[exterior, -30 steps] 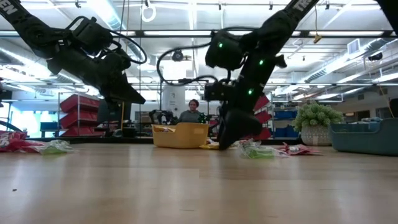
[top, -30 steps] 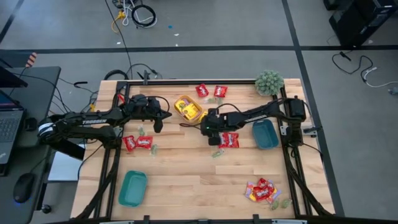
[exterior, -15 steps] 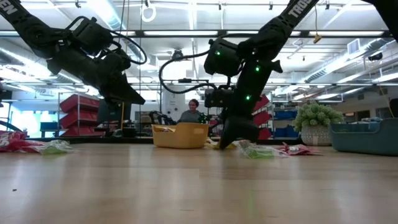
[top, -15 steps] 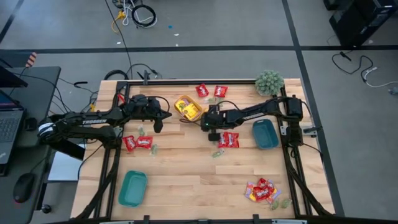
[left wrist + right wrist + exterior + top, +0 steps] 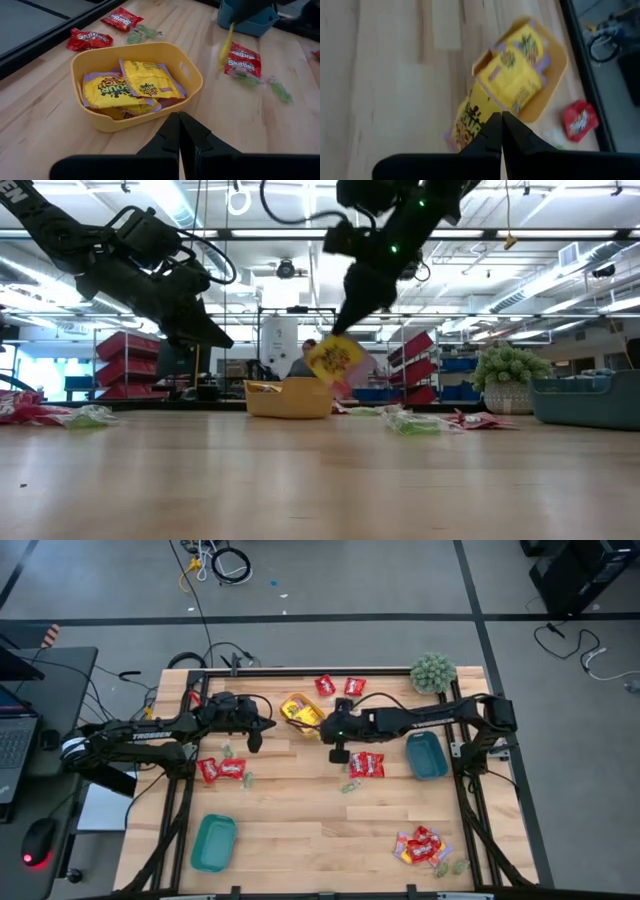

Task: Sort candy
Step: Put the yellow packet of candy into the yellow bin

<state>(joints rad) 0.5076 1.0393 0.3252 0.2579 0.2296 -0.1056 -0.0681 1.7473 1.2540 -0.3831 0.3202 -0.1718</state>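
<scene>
My right gripper pinches a yellow packet at upper centre of frame, above the yellow tray; my left gripper waits closed

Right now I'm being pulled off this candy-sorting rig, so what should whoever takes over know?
Right gripper: jaws shut on a yellow candy packet, lifted beside the small yellow plastic tray.
Left gripper: jaws shut, empty, waiting above the table left of that tray.
Done: yellow packets in the tray.
Left: shiny red packets mid-table, more near the left arm, at the far edge and the near right corner; both teal trays look empty.
</scene>
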